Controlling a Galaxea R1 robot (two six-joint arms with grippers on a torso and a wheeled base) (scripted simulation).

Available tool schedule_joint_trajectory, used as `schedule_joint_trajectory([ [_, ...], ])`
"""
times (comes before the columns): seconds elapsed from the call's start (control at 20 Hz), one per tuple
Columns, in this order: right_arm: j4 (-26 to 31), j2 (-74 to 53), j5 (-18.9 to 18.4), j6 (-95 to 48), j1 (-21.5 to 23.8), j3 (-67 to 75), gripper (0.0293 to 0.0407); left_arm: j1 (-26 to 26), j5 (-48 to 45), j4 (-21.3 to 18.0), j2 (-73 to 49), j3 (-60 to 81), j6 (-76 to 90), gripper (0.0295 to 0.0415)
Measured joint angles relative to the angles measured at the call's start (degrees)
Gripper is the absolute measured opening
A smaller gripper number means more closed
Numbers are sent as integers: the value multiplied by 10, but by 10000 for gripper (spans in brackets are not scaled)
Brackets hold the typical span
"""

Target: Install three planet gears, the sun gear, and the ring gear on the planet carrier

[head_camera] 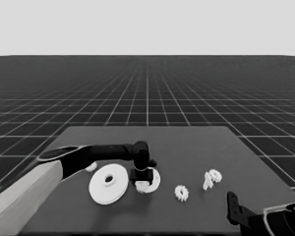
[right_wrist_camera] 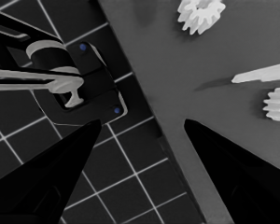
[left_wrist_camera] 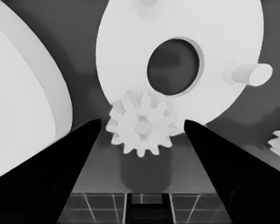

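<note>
My left gripper [head_camera: 142, 178] [left_wrist_camera: 142, 123] hangs open over the near rim of the smaller round part [head_camera: 154, 178] [left_wrist_camera: 186, 28], the planet carrier. One planet gear [head_camera: 144, 187] [left_wrist_camera: 141, 127] sits on a peg at that rim, between the fingers with a gap on each side. Another bare peg [left_wrist_camera: 248, 74] stands up from the disc. The larger round part [head_camera: 108, 183] [left_wrist_camera: 18, 98], the ring gear, lies just left of it. Another planet gear [head_camera: 181, 192] [right_wrist_camera: 200, 14] lies to the right, and one more [head_camera: 214, 175] [right_wrist_camera: 277, 103] beyond it. My right gripper [head_camera: 232, 206] [right_wrist_camera: 142, 123] waits open at the table's near right corner.
A thin white piece [head_camera: 207, 183] [right_wrist_camera: 263, 73] leans by the rightmost gear. A small white part [head_camera: 91, 167] shows behind the left arm. Dark machinery with blue lights [right_wrist_camera: 84, 79] sits past the table's edge in the right wrist view.
</note>
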Motion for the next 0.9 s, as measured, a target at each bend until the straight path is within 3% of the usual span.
schedule_joint_trajectory([
  [0.2, 0, 0, 0, 0, 0, 0, 385, 0, 0, 0, 0, 0, 0, 385],
  [0.3, 0, 0, 0, 0, 0, 0, 385, -61, 16, -60, -9, 44, -31, 385],
  [0.4, 0, 0, 0, 0, 0, 0, 385, -86, 18, -84, -10, 53, -38, 385],
  [0.7, 0, 0, 0, 0, 0, 0, 385, -97, 18, -96, -11, 56, -41, 385],
  [0.8, 0, 0, 0, 0, 0, 0, 385, -118, -27, -125, -253, 92, 204, 385],
  [0.9, 0, 0, 0, 0, 0, 0, 385, -122, -43, -143, -314, -41, 362, 385],
])
